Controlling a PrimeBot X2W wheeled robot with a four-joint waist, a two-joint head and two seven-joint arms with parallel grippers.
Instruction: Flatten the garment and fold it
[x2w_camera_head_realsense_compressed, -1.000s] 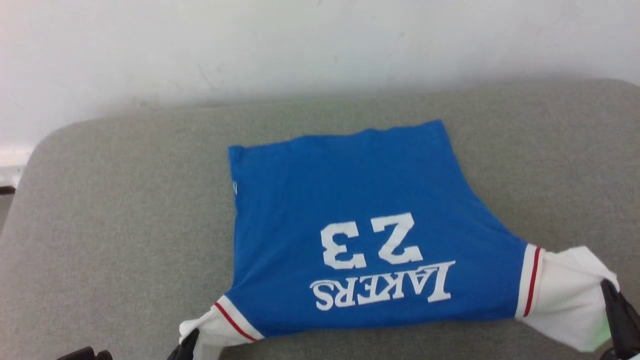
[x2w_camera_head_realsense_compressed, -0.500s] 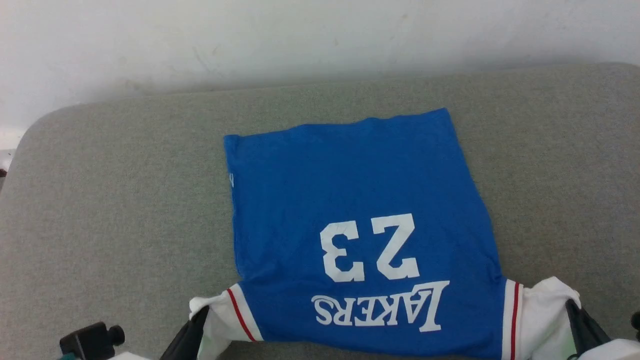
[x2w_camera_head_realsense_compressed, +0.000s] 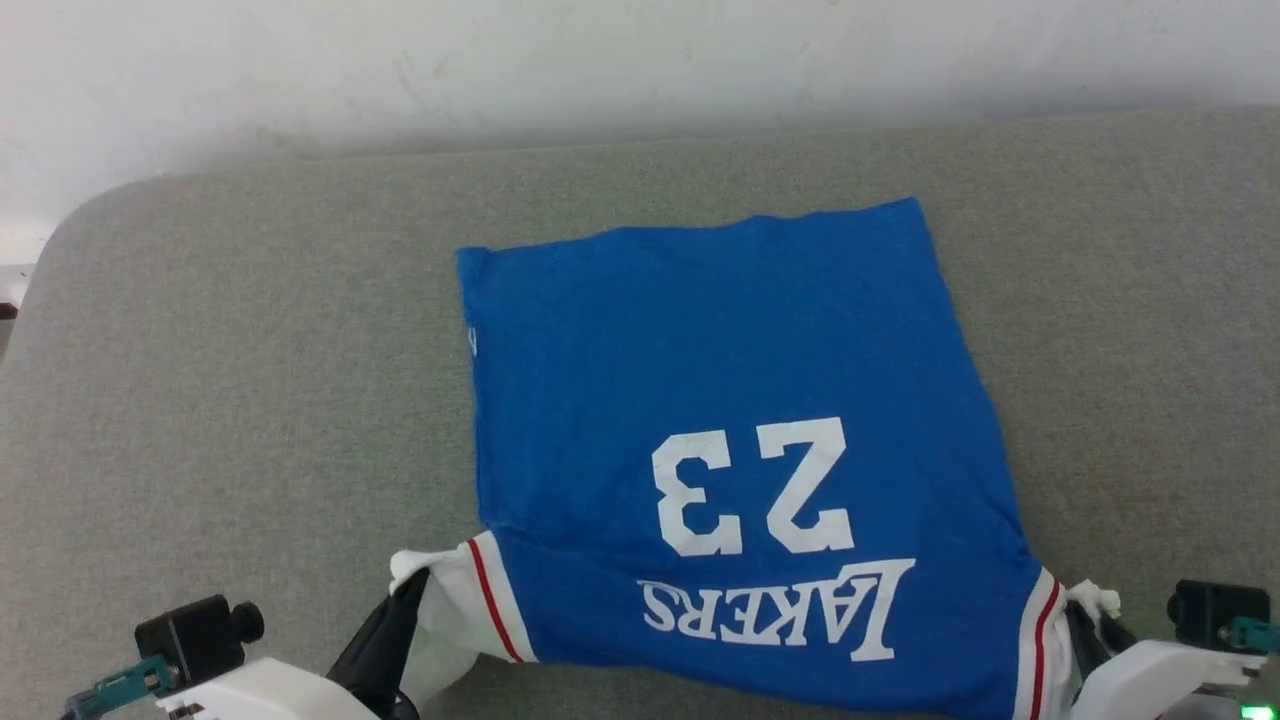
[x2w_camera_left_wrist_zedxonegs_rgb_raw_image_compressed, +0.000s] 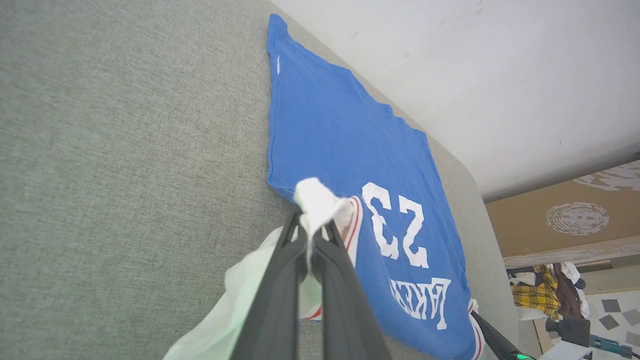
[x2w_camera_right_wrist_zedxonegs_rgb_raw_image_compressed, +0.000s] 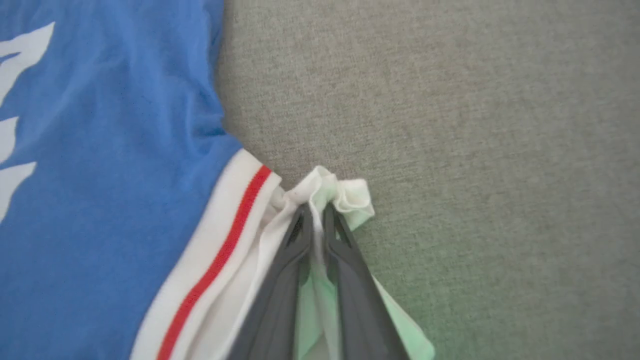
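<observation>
The garment (x2w_camera_head_realsense_compressed: 730, 380) is a royal-blue T-shirt lying flat on a grey cushion, its white "23" and "LAKERS" print upside down toward me. Its hem points to the wall. My left gripper (x2w_camera_head_realsense_compressed: 415, 585) is shut on the bunched white sleeve at the near left corner; the left wrist view has the garment (x2w_camera_left_wrist_zedxonegs_rgb_raw_image_compressed: 330, 130) with fabric pinched at that gripper's tips (x2w_camera_left_wrist_zedxonegs_rgb_raw_image_compressed: 312, 225). My right gripper (x2w_camera_head_realsense_compressed: 1085, 615) pinches the other white sleeve beside the red stripe. In the right wrist view the garment (x2w_camera_right_wrist_zedxonegs_rgb_raw_image_compressed: 100, 125) lies left of that gripper (x2w_camera_right_wrist_zedxonegs_rgb_raw_image_compressed: 314, 212), with cloth squeezed between its fingers.
The grey cushion (x2w_camera_head_realsense_compressed: 250, 350) stretches wide on both sides of the shirt and ends at a white wall (x2w_camera_head_realsense_compressed: 600, 60) behind. Its rounded corner is at the far left. A pile of clothes (x2w_camera_left_wrist_zedxonegs_rgb_raw_image_compressed: 545, 290) lies beyond the cushion in the left wrist view.
The head camera has tilted, so the scene shifted. The right gripper came closer to me, and both came inward with the sleeves; the right sleeve went from spread out to a small bunch.
</observation>
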